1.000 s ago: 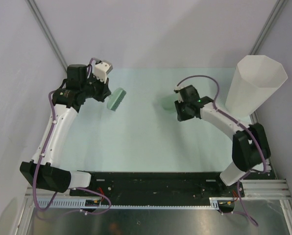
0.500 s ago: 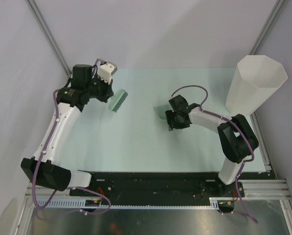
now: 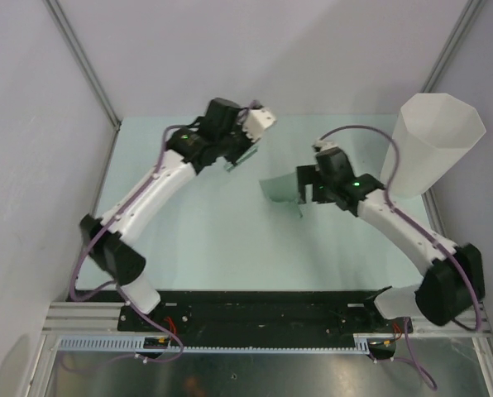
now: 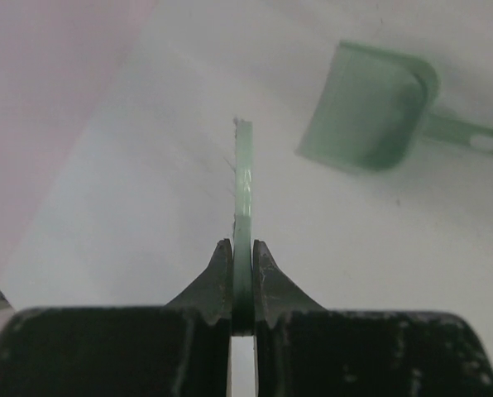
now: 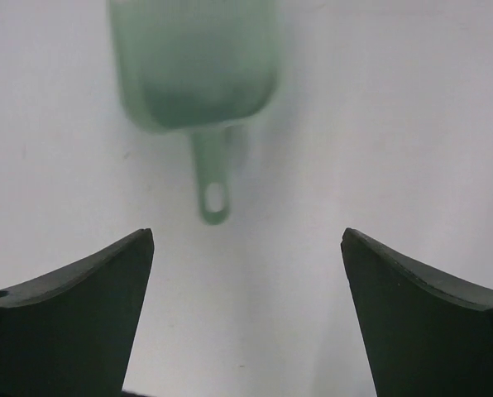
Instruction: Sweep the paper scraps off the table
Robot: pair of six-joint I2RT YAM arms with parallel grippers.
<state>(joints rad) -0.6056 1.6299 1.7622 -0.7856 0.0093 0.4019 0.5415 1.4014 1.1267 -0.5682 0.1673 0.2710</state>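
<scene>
No paper scraps show in any view. A green dustpan point(image 3: 277, 190) lies on the pale mint table point(image 3: 205, 231), mouth away from my right gripper point(image 3: 301, 188). That gripper point(image 5: 246, 248) is open and empty, just behind the pan's handle point(image 5: 212, 186) and apart from it. My left gripper point(image 3: 236, 154) is at the far middle of the table, shut on a thin green brush point(image 4: 243, 182) seen edge-on between its fingers point(image 4: 222, 277). From the left wrist, the dustpan point(image 4: 366, 107) lies ahead to the right.
A tall white faceted bin point(image 3: 433, 145) stands at the far right corner, close behind the right arm. Grey walls enclose the table on the left, far and right sides. A black rail point(image 3: 263, 310) runs along the near edge.
The right gripper opened and let go of the dustpan, which now lies on the table. The left arm swung from the far left toward the middle, carrying the brush.
</scene>
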